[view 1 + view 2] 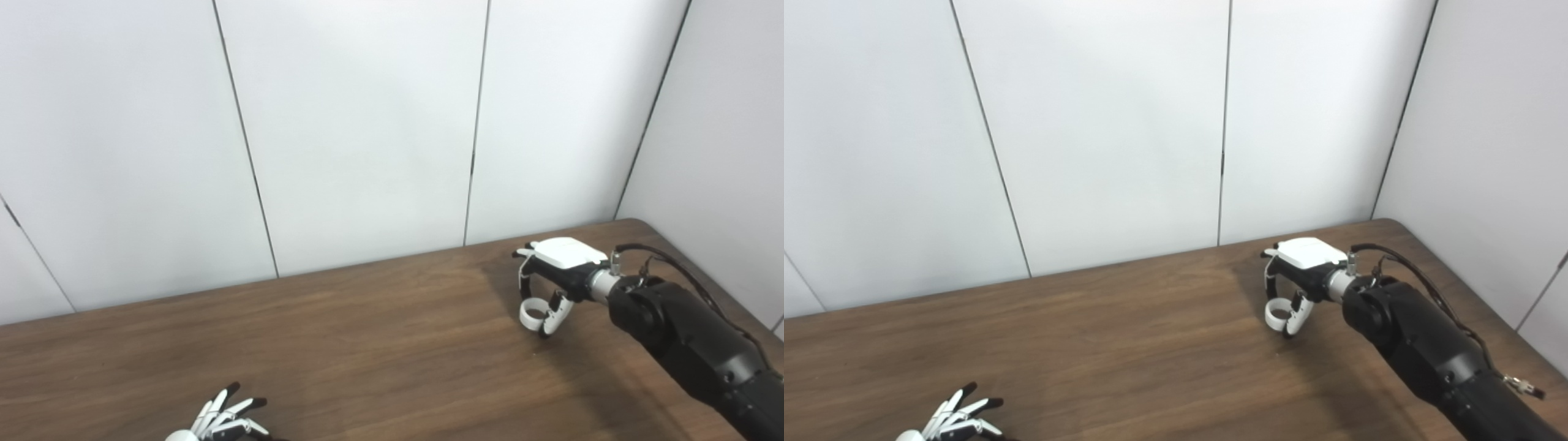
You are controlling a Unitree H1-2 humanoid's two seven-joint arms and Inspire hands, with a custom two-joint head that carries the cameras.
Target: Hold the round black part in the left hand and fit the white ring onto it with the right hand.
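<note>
My right hand reaches over the far right of the wooden table, palm down, fingers curled. A white ring is pinched between its thumb and fingertips, at or just above the tabletop. The same ring shows in the right eye view under the right hand. My left hand lies at the bottom edge, fingers spread, with nothing visible in it. The round black part is not in view.
White wall panels stand behind the table and along its right side. The table's far right corner is rounded. My dark right forearm with its cable crosses the right part of the table.
</note>
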